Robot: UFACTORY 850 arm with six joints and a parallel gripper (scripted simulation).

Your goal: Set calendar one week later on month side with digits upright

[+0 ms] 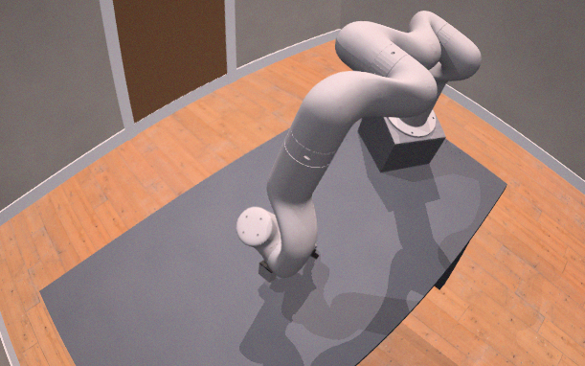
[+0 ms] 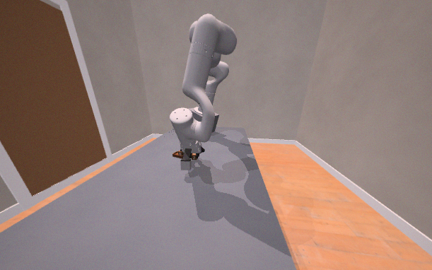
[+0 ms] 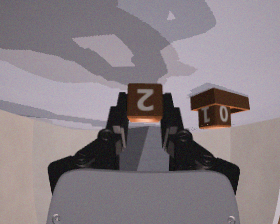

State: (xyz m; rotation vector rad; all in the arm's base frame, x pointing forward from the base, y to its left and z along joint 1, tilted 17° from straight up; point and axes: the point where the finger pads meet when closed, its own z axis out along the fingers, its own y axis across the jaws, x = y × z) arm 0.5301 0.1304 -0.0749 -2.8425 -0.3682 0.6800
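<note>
Arm (image 1: 303, 158) bent low over grey table (image 1: 159, 287)
Hides wrist end; stands on dark pedestal (image 1: 400, 155); casts shadows toward near edge.

A grey table (image 1: 168, 268) stood on a wooden plank floor (image 1: 532, 287). Plain grey-beige walls (image 2: 382, 88) enclosed the room, edged by a pale skirting board (image 2: 372, 201). A brown door panel (image 1: 170, 50) sat in a light grey frame (image 1: 117, 67).
</note>
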